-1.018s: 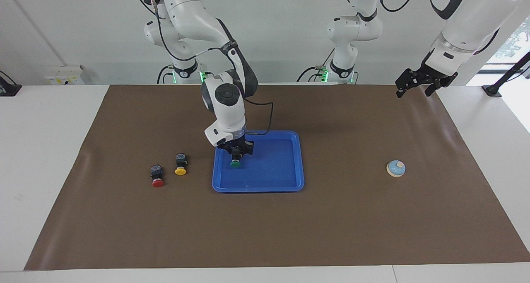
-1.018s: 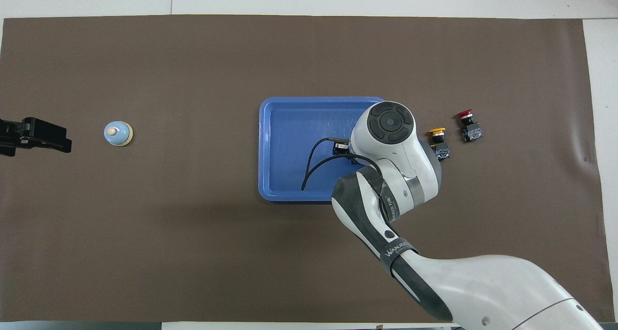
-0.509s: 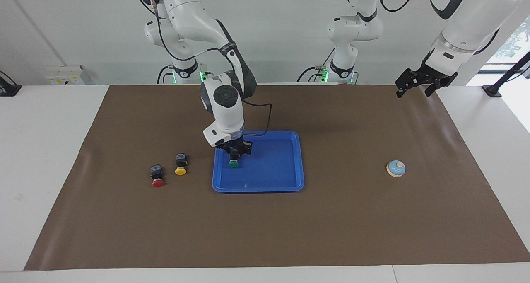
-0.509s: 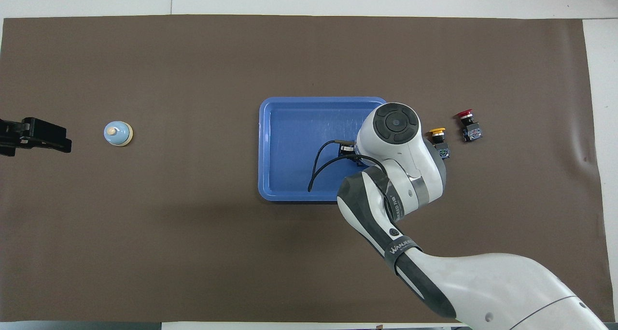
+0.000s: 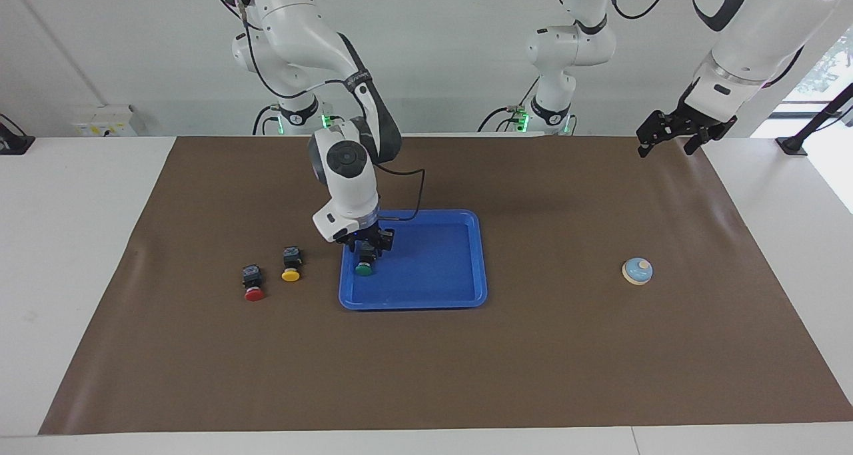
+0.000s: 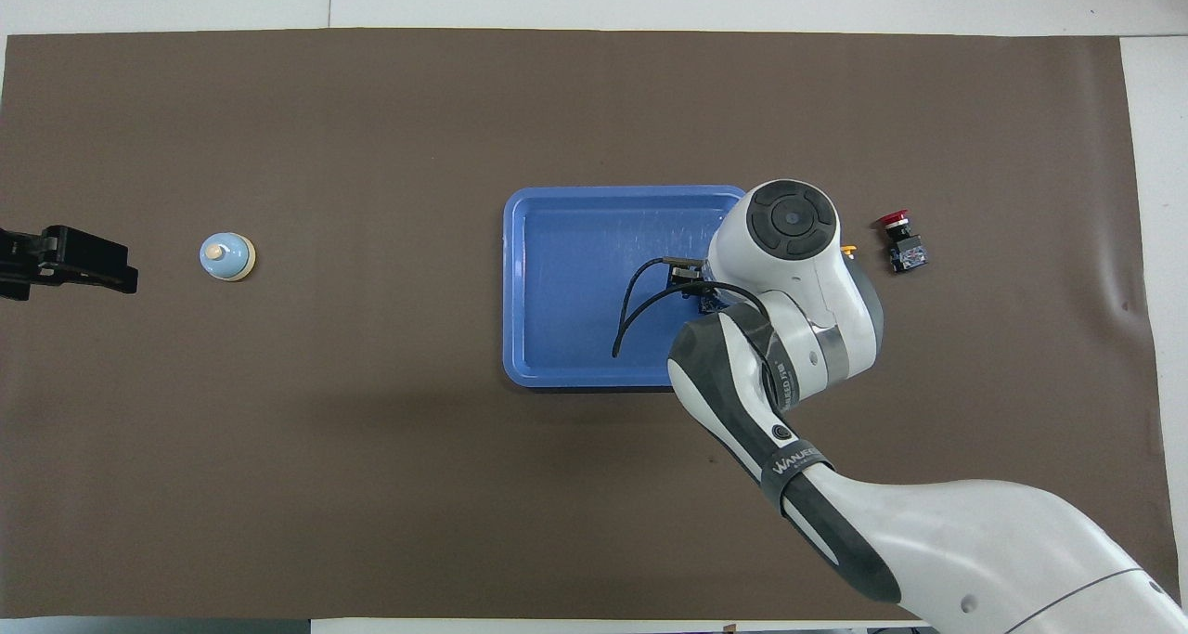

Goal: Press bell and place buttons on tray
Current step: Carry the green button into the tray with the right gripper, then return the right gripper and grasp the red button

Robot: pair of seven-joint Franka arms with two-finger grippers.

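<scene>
My right gripper is opening around the green button, low inside the blue tray near the tray's rim toward the right arm's end. From overhead the right wrist hides this button and the gripper. The yellow button and the red button lie on the mat beside the tray, toward the right arm's end. Overhead, the red button shows and only a sliver of the yellow one. The bell stands toward the left arm's end. My left gripper waits raised over the mat's edge at that end.
A brown mat covers the table; white tabletop borders it. A black cable loops from the right wrist over the tray. The bell stands beside the left gripper in the overhead view.
My right gripper has moved with the green button across the tray toward the right arm's end. The tray has slid slightly the same way. The left arm has not moved.
</scene>
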